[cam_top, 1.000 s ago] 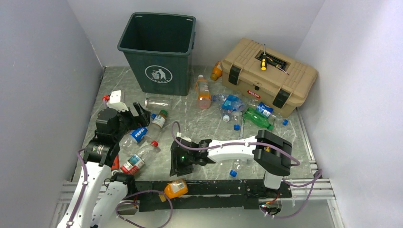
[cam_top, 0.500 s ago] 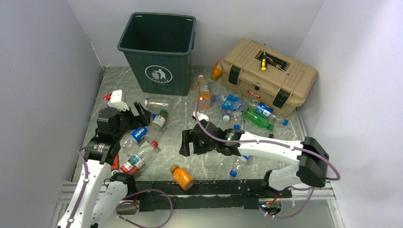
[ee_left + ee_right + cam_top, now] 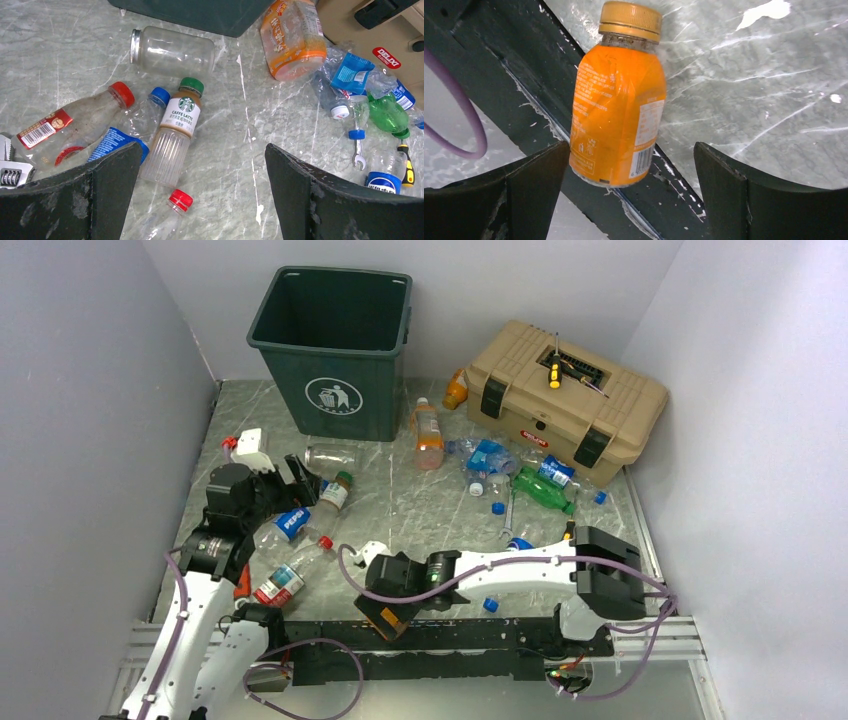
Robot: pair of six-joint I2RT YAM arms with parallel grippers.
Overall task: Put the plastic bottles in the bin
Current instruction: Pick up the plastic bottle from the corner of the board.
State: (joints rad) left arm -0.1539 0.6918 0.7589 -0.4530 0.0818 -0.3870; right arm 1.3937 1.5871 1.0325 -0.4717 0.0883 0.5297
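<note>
The dark green bin (image 3: 335,340) stands at the back left. Plastic bottles lie scattered in front of it. A small orange bottle (image 3: 619,100) lies on the table's near edge, its base over the black base rail (image 3: 549,75). My right gripper (image 3: 630,150) hangs open just above its lower half, the bottle close to one finger. In the top view that gripper (image 3: 392,592) covers most of the orange bottle (image 3: 388,621). My left gripper (image 3: 202,150) is open and holds nothing, above a latte bottle (image 3: 175,135), a Pepsi bottle (image 3: 117,142) and a red-capped bottle (image 3: 172,210).
A tan toolbox (image 3: 565,400) with a yellow-handled screwdriver (image 3: 554,375) on its lid stands back right. Before it lie a green bottle (image 3: 545,490), blue-labelled bottles (image 3: 490,455), a tall orange one (image 3: 428,435) and a wrench (image 3: 510,510). A clear jar (image 3: 330,455) lies by the bin.
My right gripper swung out over the table, then came back to the near edge above the orange bottle, its jaws opening wide. The bottle turned and shifted slightly right. The left arm barely moved.
</note>
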